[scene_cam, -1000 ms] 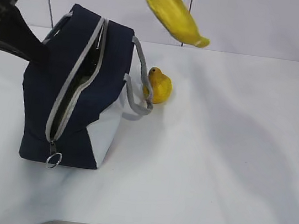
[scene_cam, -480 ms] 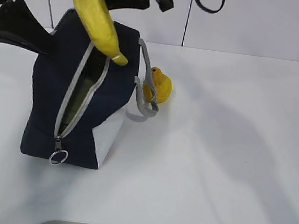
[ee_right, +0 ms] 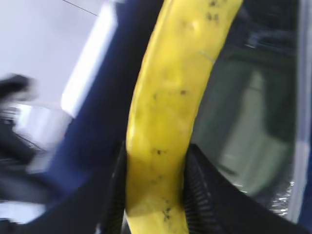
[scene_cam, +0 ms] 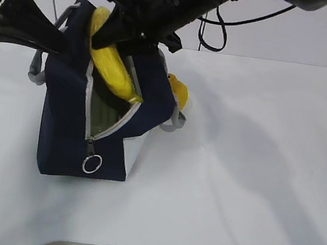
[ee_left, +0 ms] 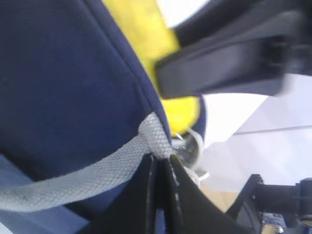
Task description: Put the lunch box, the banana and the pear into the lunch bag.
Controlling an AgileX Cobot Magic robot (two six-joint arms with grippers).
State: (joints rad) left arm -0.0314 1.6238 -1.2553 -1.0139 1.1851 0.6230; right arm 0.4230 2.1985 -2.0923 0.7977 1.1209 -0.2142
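Observation:
The navy lunch bag stands on the table's left with its zipper open and olive lining showing. My right gripper is shut on the banana, whose lower end is inside the bag's opening; the banana also fills the right wrist view between the gripper fingers. A pale green-lidded shape inside the bag looks like the lunch box. My left gripper is shut on the bag's grey handle, pinched at the gripper tips. The pear lies behind the bag's right side, half hidden.
The round zipper pull ring hangs at the bag's front. The white table stretches right of the bag to its front edge. A black cable hangs from the right arm above the table's back.
The right gripper has carried the banana from high on the right down and left into the bag's opening. The bag has shifted right and its mouth has spread wider under the left gripper's hold.

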